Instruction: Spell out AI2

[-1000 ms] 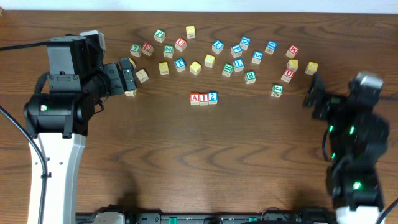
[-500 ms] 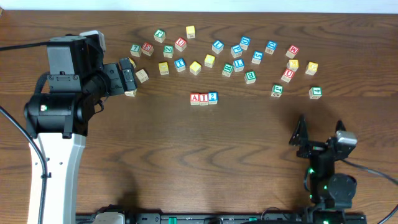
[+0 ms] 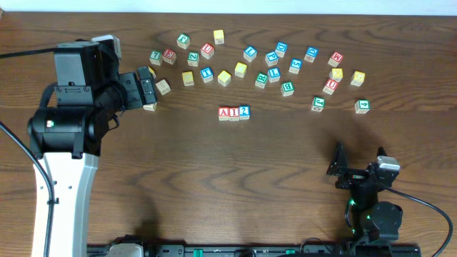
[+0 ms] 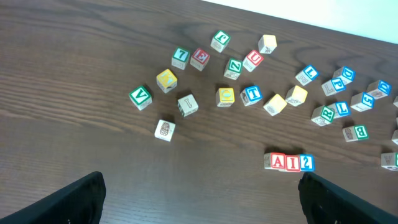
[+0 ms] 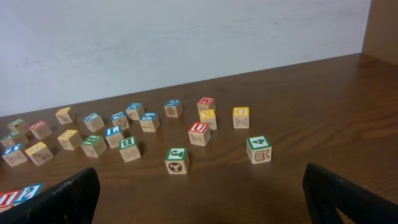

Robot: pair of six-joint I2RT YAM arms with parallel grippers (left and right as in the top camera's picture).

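Note:
Three blocks stand touching in a row mid-table: a red A block (image 3: 224, 113), a red I block (image 3: 234, 113) and a blue 2 block (image 3: 244, 111). The row also shows in the left wrist view (image 4: 289, 162); only its I and 2 blocks show at the right wrist view's left edge (image 5: 17, 196). My left gripper (image 3: 148, 89) is open and empty at the left, above loose blocks. My right gripper (image 3: 338, 171) is open and empty, low near the front right edge.
Several loose letter blocks lie scattered across the back of the table (image 3: 271, 61). A green 4 block (image 3: 362, 106) and a green J block (image 3: 318, 104) sit at the right. A plain block (image 3: 163, 87) lies by the left gripper.
The right arm has pulled back from the blocks at the right and folded down to the front right edge. The green 4 block, hidden behind it earlier, now shows. The left arm has not moved.

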